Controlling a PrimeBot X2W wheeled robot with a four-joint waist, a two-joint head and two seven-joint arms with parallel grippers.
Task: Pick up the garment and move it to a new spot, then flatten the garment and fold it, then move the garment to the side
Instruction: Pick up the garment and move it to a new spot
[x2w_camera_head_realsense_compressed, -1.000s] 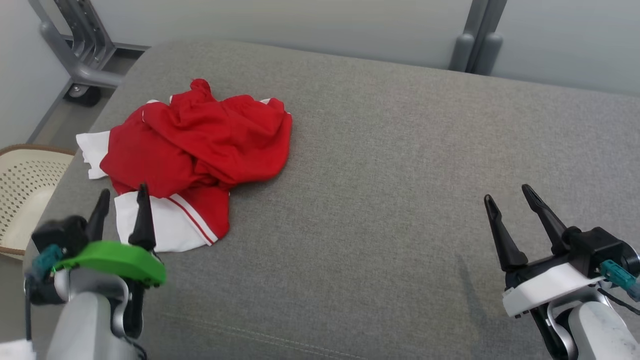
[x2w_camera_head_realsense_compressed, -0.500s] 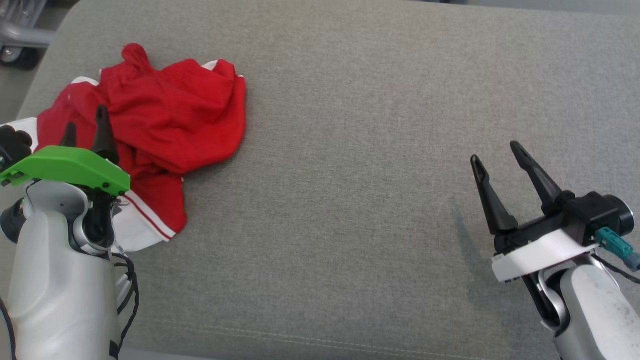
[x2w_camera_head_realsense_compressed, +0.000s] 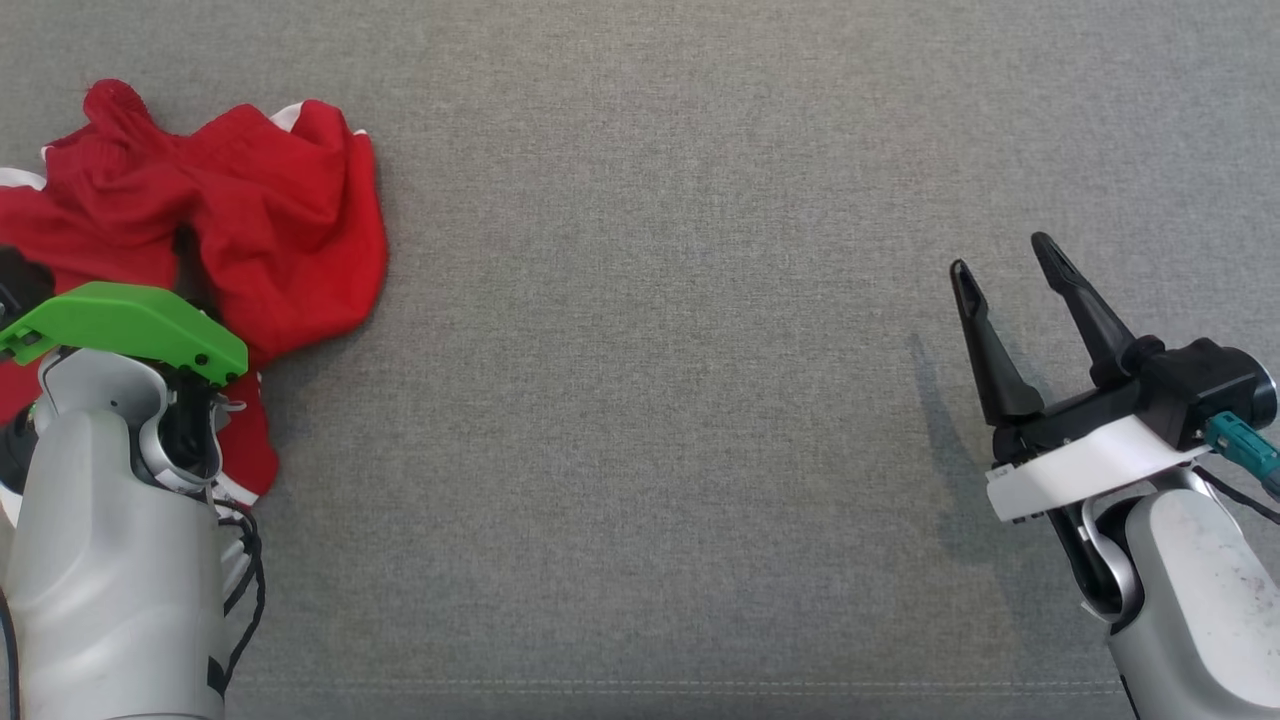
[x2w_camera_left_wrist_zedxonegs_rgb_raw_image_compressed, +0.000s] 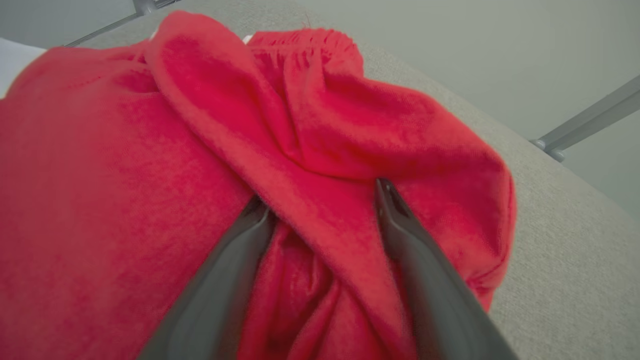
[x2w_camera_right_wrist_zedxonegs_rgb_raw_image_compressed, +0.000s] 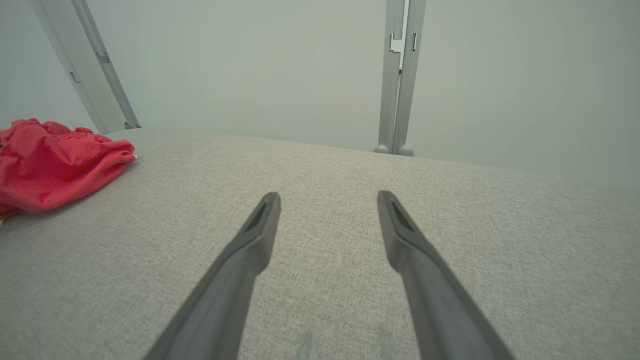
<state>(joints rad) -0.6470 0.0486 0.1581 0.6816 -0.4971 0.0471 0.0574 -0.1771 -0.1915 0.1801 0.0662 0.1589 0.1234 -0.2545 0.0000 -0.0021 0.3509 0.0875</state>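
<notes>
The crumpled red garment (x2w_camera_head_realsense_compressed: 290, 220) is found at the head view's upper left, on a grey cushion (x2w_camera_head_realsense_compressed: 650, 400). A raised fold is straddled by the wide-spread left gripper (x2w_camera_left_wrist_zedxonegs_rgb_raw_image_compressed: 322, 197). The right gripper (x2w_camera_head_realsense_compressed: 1001, 254) is held wide at lower right. The cloth is judged soft and limp, best pinched at that fold.
</notes>
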